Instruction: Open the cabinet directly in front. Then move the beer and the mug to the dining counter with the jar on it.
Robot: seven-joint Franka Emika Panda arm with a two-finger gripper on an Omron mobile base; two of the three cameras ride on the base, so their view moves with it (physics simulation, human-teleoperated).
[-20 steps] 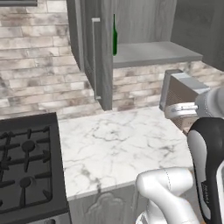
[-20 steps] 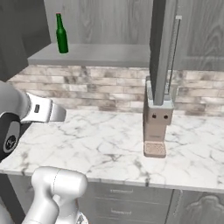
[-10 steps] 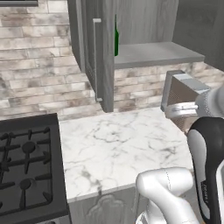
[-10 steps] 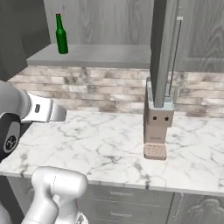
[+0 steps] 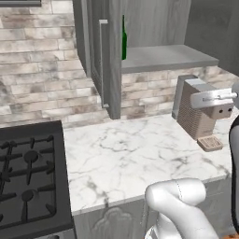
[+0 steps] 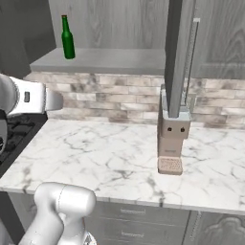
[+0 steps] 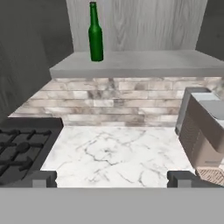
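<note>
Left base view: grey wood-grain wall cabinet (image 5: 105,56) stands open, slim dark-green glass bottle (image 5: 123,39) half hidden behind its door. Right base view: bottle (image 6: 68,38) upright at the shelf's left end, above the white marble counter (image 6: 95,153). Hand view: pincer (image 7: 111,178) spread wide, holding nothing, well short of the bottle (image 7: 95,34).

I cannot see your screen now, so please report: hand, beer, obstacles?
Hand open, holding nothing. Cabinet doors open; beer upright on its shelf, left side. Coffee machine on the counter below, right.
</note>
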